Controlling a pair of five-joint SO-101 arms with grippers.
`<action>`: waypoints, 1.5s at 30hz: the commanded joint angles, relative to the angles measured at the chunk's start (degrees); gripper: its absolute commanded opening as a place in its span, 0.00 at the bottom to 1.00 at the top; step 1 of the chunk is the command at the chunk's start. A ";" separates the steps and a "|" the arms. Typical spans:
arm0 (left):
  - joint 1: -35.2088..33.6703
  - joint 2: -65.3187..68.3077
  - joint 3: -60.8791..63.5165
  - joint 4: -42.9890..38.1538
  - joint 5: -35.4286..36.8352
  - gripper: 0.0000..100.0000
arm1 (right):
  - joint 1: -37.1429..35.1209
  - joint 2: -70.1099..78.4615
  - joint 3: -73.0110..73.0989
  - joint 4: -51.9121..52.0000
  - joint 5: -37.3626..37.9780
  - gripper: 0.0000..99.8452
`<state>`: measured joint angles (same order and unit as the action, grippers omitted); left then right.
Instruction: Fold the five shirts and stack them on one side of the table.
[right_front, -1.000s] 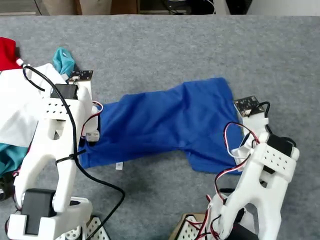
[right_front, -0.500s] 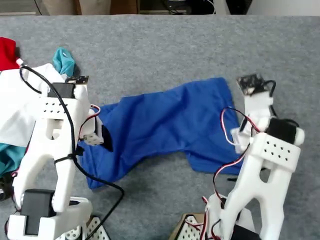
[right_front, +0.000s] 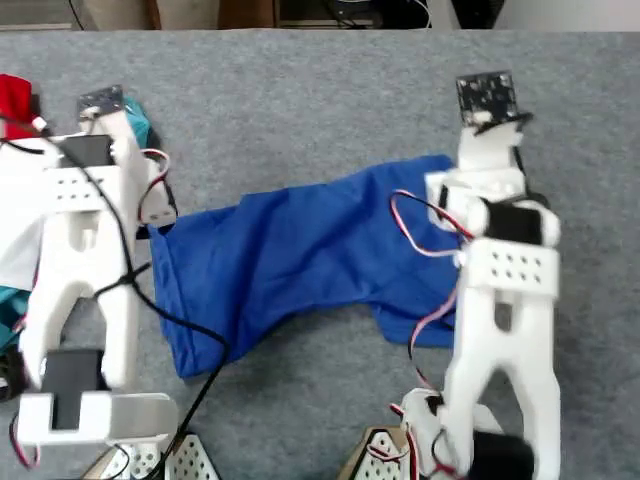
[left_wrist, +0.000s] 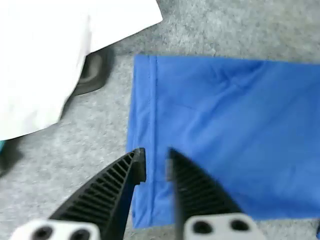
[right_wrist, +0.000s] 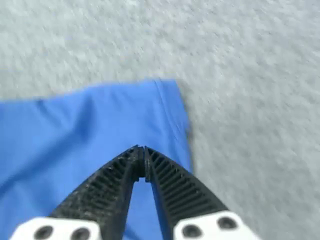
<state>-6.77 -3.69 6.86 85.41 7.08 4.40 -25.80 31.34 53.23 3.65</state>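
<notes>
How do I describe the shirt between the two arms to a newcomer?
Start at the middle of the grey table. The blue shirt lies spread out there, alone; the white shirt and red shirt are heaped at one edge.

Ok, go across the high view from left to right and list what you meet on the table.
white shirt → left arm → blue shirt → right arm
</notes>
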 joint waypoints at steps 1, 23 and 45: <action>2.20 6.46 -0.18 -4.92 1.49 0.02 | -1.80 9.89 -2.95 -8.53 -3.52 0.01; -5.98 45.49 -38.15 -15.12 1.05 0.02 | 0.48 73.54 -60.35 -2.81 -8.00 0.01; -10.37 57.63 -68.57 -7.47 6.33 0.02 | 0.13 76.00 -72.31 11.78 -1.41 0.01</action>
<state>-15.47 54.95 -55.56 74.86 11.74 4.13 54.81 -39.34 61.41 -0.22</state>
